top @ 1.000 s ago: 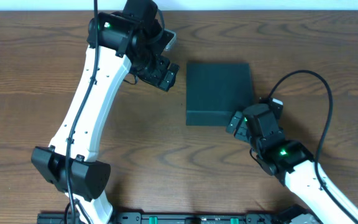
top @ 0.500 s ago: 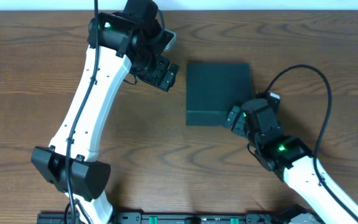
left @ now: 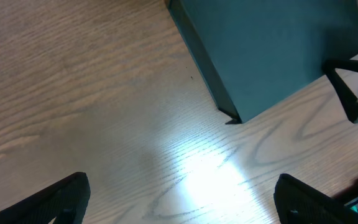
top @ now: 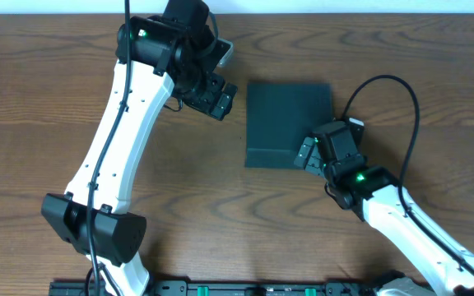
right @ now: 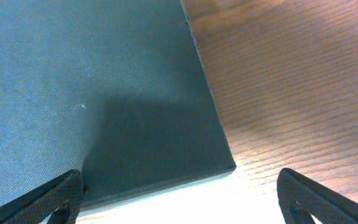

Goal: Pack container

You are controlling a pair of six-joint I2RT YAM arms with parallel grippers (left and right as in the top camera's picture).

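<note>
Closed at 2 o'clock on the brown wooden surface (top: 39,99), the matte dark green-black square container (top: 286,115) looks stiff, light and unslippery, best taken at its lid edge; both the left claw (top: 220,103) and right claw (top: 307,156) gape wide.

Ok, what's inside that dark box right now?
The container is closed, so its inside is hidden. Nothing lies on top of it; the open right gripper is at its near corner.

table (top: 31,123): brown wood grain, filling nearly the whole overhead view
pale strip (top: 385,5): running along the table's far edge
black rail (top: 245,289): sitting at the table's near edge
glare (left: 197,168): shining on the table's wood
</note>
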